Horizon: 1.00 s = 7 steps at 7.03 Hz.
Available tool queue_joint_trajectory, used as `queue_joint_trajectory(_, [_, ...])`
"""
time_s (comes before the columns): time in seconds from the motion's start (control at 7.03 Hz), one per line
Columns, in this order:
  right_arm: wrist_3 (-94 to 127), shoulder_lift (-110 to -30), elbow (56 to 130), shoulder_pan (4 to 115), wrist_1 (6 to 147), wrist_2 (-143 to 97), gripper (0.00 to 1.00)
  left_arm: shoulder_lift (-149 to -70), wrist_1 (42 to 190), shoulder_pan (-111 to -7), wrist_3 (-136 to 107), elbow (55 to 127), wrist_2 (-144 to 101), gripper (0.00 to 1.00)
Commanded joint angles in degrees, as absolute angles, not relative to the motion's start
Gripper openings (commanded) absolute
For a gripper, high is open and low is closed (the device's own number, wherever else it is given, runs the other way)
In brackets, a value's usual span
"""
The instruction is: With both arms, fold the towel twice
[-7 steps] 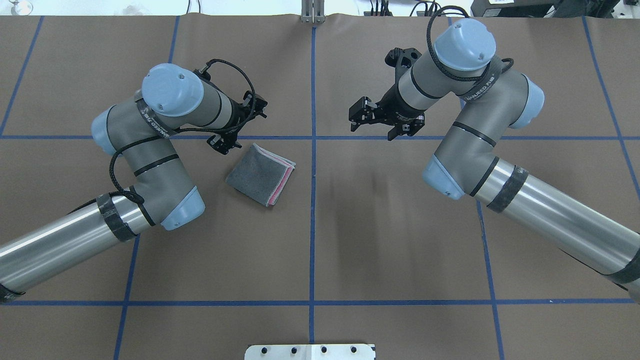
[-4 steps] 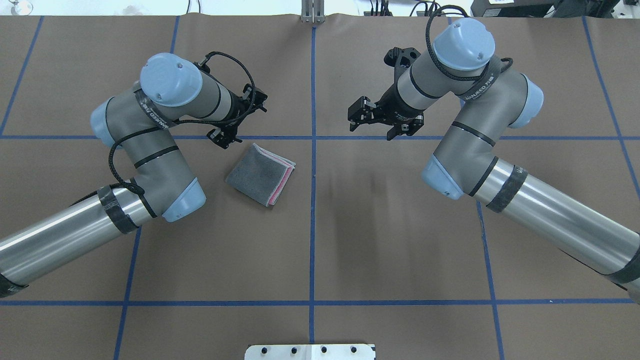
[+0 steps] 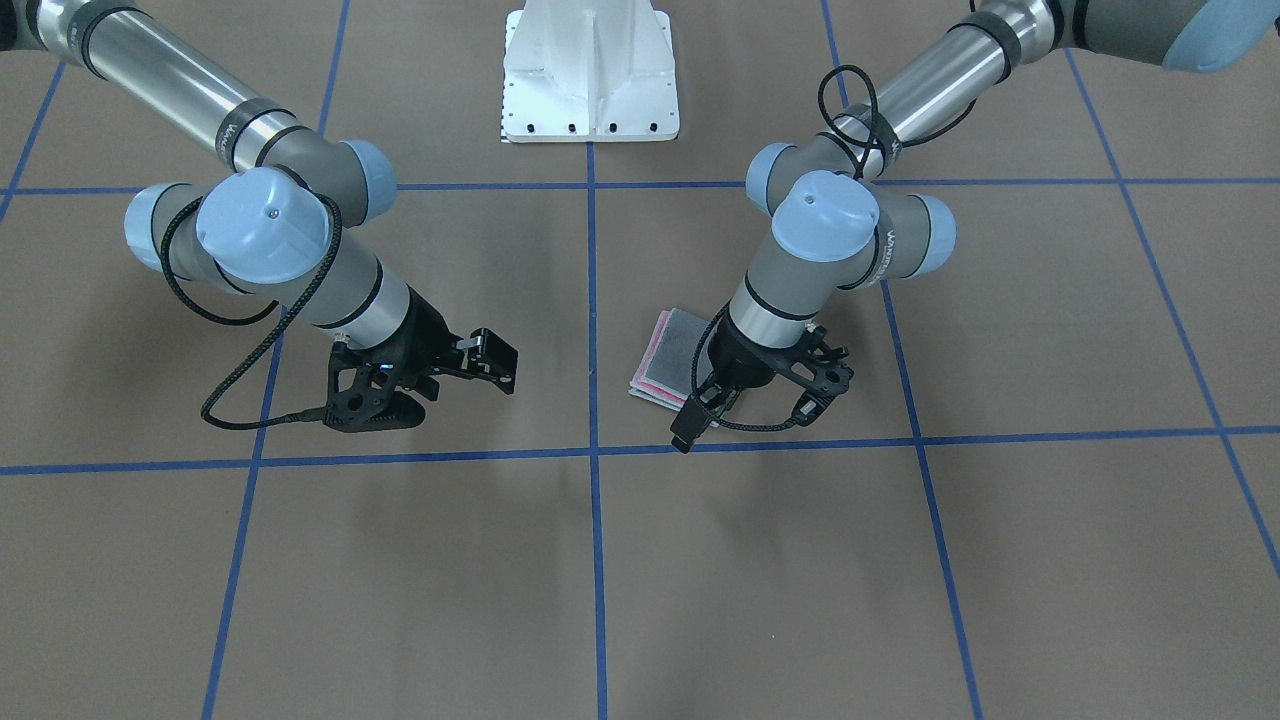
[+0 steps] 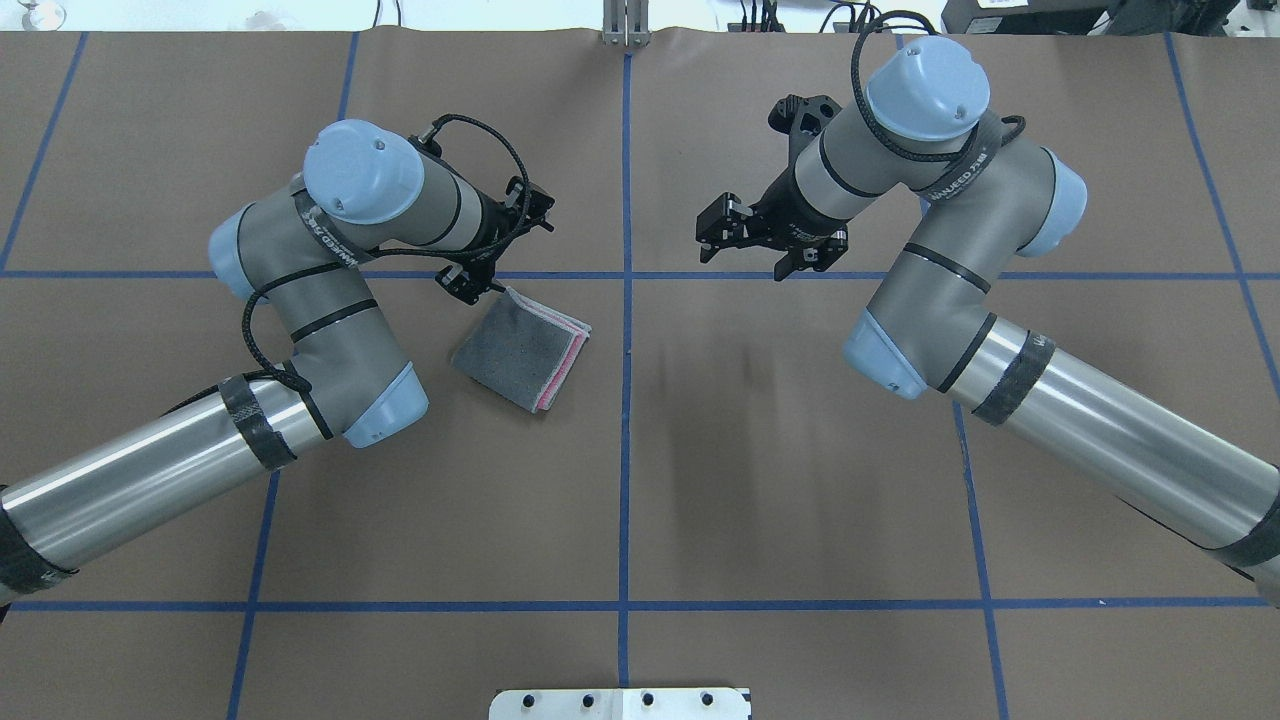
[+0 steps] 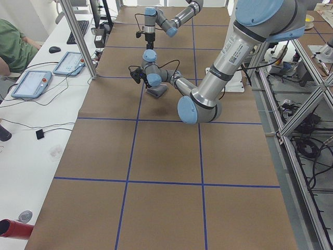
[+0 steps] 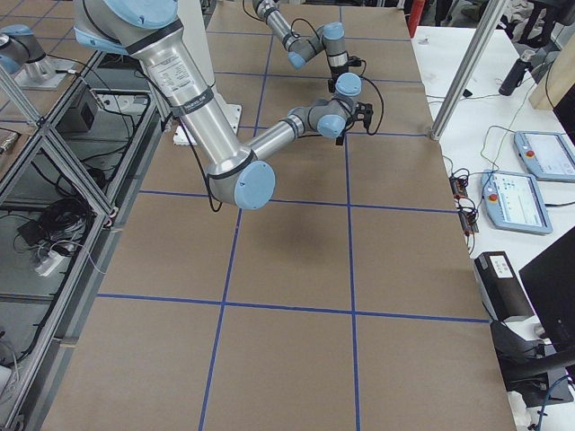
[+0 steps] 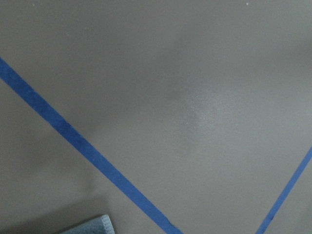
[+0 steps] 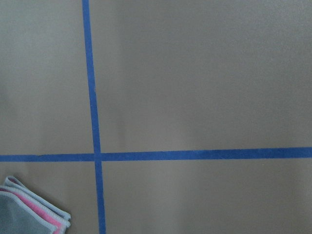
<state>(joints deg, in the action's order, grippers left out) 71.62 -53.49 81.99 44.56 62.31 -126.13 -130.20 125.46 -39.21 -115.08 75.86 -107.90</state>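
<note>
Polished silver tubing on left arm and right arm, matte grey sleeves, light-blue domed joint caps with tiny screws. Black tape bands, white lettering, looping braided black cables. White pedestal base.

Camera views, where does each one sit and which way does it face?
Front-facing: across the table, looking down at left arm, right arm, towel.
Overhead: behind the arms, facing forward; both arms, same towel.
Exterior left: table's end; left arm nearest.
Exterior right: opposite end; right arm nearest.
Left wrist: facing down; towel corner, no arm.
Right wrist: facing down; towel corner, no arm.
</note>
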Motion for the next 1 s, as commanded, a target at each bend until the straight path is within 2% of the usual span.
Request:
queue_joint_trajectory(0.0, [71.54, -53.44, 81.74, 44.56, 62.31, -126.12, 1.00, -129.99, 125.59, -37.37, -115.22, 75.94, -107.93, 1.00])
queue_joint_trajectory(0.85, [71.63, -53.44, 81.74, 44.56, 62.23, -126.12, 1.00, -126.39, 126.74, -37.00, -113.64, 75.59, -108.02, 1.00])
